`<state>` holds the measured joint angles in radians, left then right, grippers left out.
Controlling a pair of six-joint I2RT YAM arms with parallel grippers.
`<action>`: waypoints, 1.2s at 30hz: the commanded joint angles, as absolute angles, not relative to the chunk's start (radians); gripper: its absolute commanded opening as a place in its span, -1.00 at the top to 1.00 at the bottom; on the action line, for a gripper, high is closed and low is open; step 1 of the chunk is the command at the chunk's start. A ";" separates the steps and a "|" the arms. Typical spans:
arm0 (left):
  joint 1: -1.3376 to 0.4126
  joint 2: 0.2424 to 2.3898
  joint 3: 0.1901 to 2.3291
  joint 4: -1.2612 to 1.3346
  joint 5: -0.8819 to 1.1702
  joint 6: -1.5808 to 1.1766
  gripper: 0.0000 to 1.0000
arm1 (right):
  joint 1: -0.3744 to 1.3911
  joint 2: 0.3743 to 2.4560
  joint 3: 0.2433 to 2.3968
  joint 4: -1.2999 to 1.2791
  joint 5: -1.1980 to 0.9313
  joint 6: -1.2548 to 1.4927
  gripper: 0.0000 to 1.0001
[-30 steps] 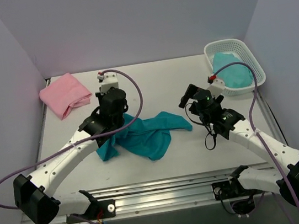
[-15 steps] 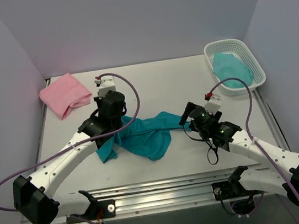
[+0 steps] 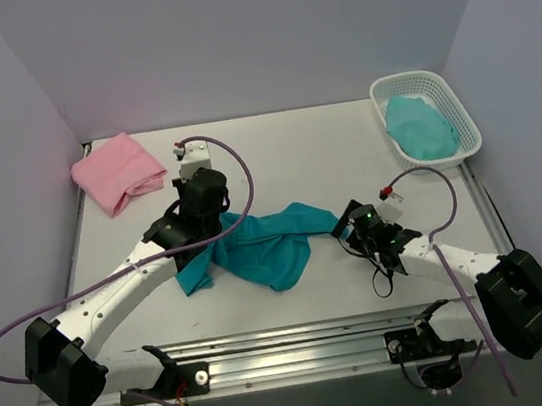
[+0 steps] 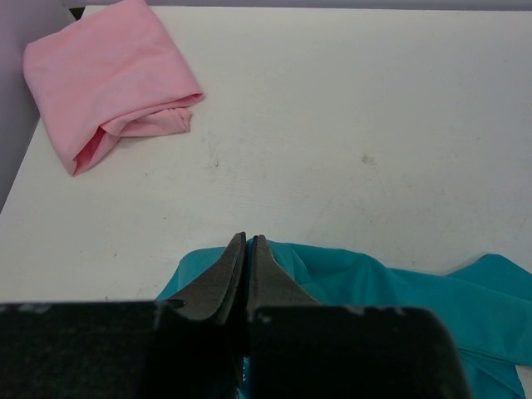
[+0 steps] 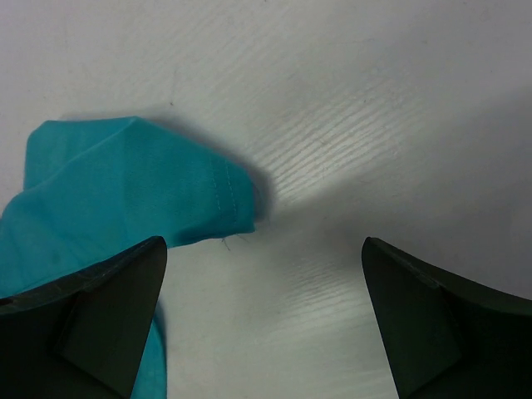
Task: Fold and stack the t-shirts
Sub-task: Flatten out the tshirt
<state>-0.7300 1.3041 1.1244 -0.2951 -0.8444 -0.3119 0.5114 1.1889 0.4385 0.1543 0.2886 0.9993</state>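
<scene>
left hand (image 4: 248, 243): fingers pressed together, pinching the left edge of the teal t-shirt (image 3: 272, 248) | teal t-shirt: crumpled mid bench (image 3: 294, 149), left part hidden under that arm | right hand (image 5: 264, 245): spread wide, holding nothing, straddling the shirt's right tip | pink t-shirt (image 3: 117, 171): folded, far left corner

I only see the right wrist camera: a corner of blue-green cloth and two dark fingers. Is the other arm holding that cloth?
Observer: Yes, the left end effector is shut on the teal t-shirt, near its opposite side.
Operator: Is there a second shirt?
Observer: A folded pink t-shirt lies at the table's far left corner.
Operator: What else?
Observer: A white basket at the far right holds another teal cloth.
</scene>
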 commanded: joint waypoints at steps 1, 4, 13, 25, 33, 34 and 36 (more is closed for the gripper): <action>-0.719 1.275 1.121 -0.253 -0.828 -0.327 0.95 | 0.506 1.226 0.433 0.268 0.268 1.038 -0.99; -0.716 1.273 1.120 -0.253 -0.822 -0.328 0.95 | 0.503 1.246 0.436 0.287 0.296 1.048 -0.99; -0.716 1.276 1.114 -0.244 -0.815 -0.331 0.95 | 0.505 1.299 0.463 0.313 0.313 1.046 -0.91; -0.709 1.278 1.109 -0.241 -0.816 -0.331 0.95 | 0.505 1.427 0.451 0.420 0.268 1.052 -0.06; -0.704 1.285 1.109 -0.239 -0.816 -0.334 0.95 | 0.505 1.424 0.446 0.397 0.287 1.052 0.81; -0.703 1.284 1.109 -0.241 -0.819 -0.334 0.95 | 0.505 1.398 0.443 0.391 0.308 1.055 1.00; -0.701 1.284 1.111 -0.244 -0.819 -0.334 0.95 | 0.511 1.358 0.433 0.365 0.331 1.060 1.00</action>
<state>-0.7094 1.2987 1.1057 -0.2813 -0.8215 -0.3237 0.5053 1.4139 0.4408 0.4225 0.2752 1.0504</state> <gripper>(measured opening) 0.058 0.016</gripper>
